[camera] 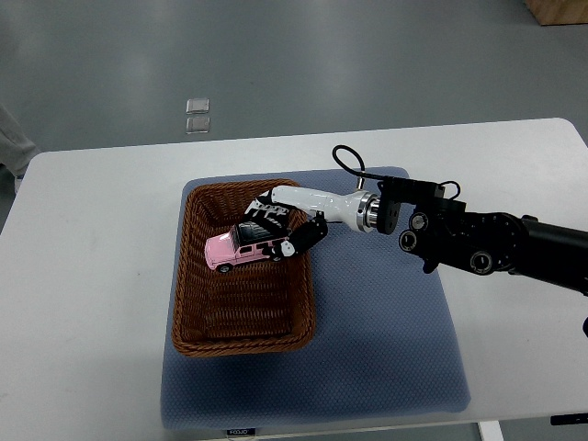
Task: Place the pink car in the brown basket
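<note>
The pink toy car [235, 250] with a black roof is inside the brown wicker basket [186, 276], in its far half and tilted, with its nose toward the left wall. My right hand [278, 229] reaches in over the basket's right rim from the right. Its black-tipped fingers [304, 236] are curled around the rear of the car. I cannot tell whether the car rests on the basket floor or hangs just above it. My left arm is out of view.
The basket stands on a blue-grey mat [386, 349] on a white table [92, 276]. The right forearm [478, 241] lies over the mat's far right part. A wooden box corner [558, 9] shows at the top right, on the floor.
</note>
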Robot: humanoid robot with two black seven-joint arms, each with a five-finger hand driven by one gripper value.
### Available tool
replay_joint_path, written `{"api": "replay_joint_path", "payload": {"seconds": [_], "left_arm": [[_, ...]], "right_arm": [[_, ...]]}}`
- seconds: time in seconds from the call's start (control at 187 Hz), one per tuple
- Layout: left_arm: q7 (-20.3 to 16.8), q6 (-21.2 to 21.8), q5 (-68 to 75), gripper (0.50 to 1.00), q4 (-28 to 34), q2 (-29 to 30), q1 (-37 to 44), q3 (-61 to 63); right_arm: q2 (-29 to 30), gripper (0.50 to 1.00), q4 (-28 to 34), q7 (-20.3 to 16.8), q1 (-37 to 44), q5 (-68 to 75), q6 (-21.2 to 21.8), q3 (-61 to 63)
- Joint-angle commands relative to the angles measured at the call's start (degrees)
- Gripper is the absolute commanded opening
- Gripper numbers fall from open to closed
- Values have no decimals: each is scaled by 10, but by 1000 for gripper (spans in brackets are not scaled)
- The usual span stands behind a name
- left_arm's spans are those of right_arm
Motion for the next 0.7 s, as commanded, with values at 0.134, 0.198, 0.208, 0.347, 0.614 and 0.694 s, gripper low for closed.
{"api": "replay_joint_path", "payload": {"seconds": [0.134, 0.198, 0.208, 0.347, 0.614, 0.694], "left_arm": [[0, 0, 0, 1000, 0, 0, 0, 0], [0, 0, 0, 1000, 0, 0, 0, 0], [0, 0, 0, 1000, 0, 0, 0, 0], [0, 0, 0, 1000, 0, 0, 0, 1], [0, 0, 0, 1000, 1, 0, 0, 1], [0, 0, 0, 1000, 1, 0, 0, 1]], "right_arm": [[8, 639, -16, 3, -12, 0, -24, -19], [10, 778, -16, 3, -14, 1, -24, -19], [10, 797, -16, 3, -14, 1, -25, -18], [8, 895, -16, 3, -15, 9, -27, -1], [-31, 897, -12, 4, -38, 63, -15, 148], [-42, 905, -12, 4, -61, 106, -7, 201]]}}
